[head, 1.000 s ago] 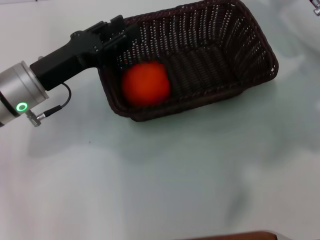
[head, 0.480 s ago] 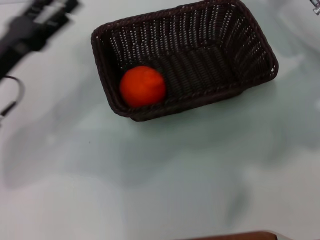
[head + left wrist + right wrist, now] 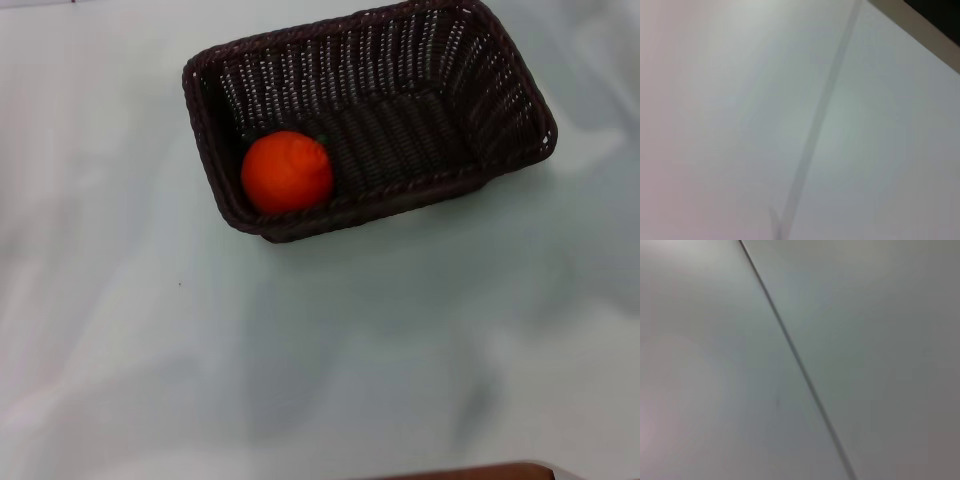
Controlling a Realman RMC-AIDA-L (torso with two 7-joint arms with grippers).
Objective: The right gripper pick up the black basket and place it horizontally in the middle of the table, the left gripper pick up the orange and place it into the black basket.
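The black basket lies lengthwise on the white table in the head view, a little tilted, at the upper middle. The orange rests inside it, against the basket's left near corner. Neither gripper shows in any view. The left wrist view shows only bare table surface with a faint seam and a table edge in one corner. The right wrist view shows only bare table surface with a thin dark seam.
A brown strip shows at the table's near edge in the head view. White table surface lies on all sides of the basket.
The left arm, which reached over the basket's left end a second ago, has pulled back to the upper left and left the head view. The orange stays in the basket.
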